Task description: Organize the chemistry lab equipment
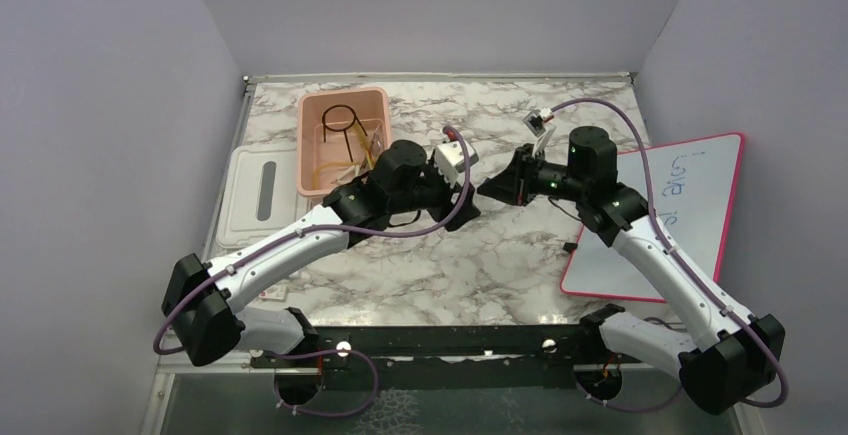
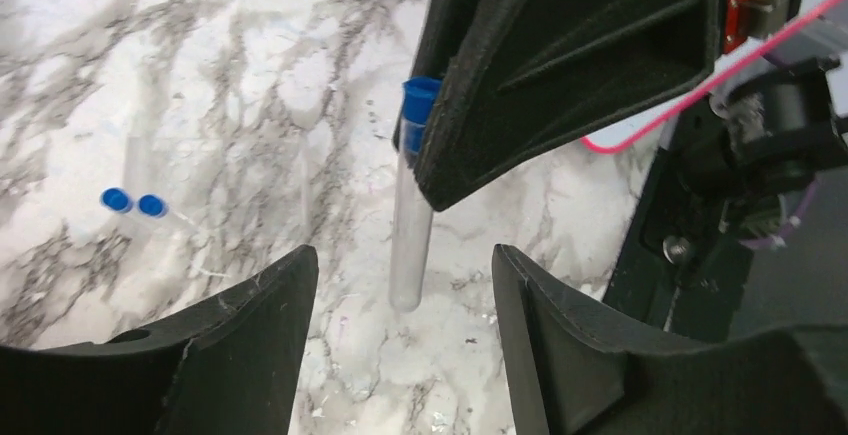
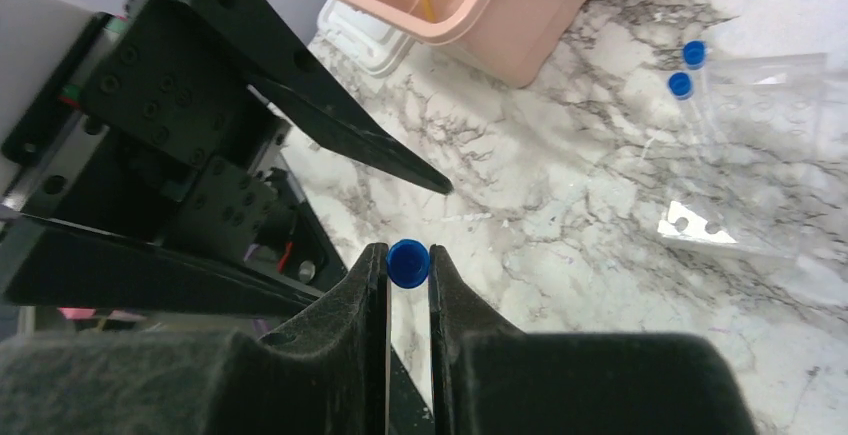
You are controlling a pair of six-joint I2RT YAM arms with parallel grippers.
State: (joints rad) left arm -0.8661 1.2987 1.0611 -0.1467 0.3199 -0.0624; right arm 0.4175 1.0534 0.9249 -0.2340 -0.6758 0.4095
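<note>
Marble-patterned table (image 1: 450, 265), top view: pink tub (image 1: 372, 105) containing black wire ring (image 1: 340, 117); whiteboard (image 1: 690, 205), blue handwriting unreadable.
Left wrist view: left gripper (image 2: 400, 255) spread wide, upright clear blue-capped tube (image 2: 412, 205) showing between its fingers.
Right wrist view: right gripper (image 3: 408, 280) pinching that tube just below the cap; two more capped tubes (image 3: 688, 67) in clear rack (image 3: 770, 175).

The left arm (image 1: 290, 243) and right arm (image 1: 668, 260) wear white shells between bulky black joints, and a purple cable (image 1: 600, 101) trails along each. The left gripper (image 2: 400, 265) has matte black wedge fingers (image 2: 240, 345) with scuffed edges. Round screw holes (image 3: 110, 83) dot its plate at ten o'clock in the right wrist view.
</note>
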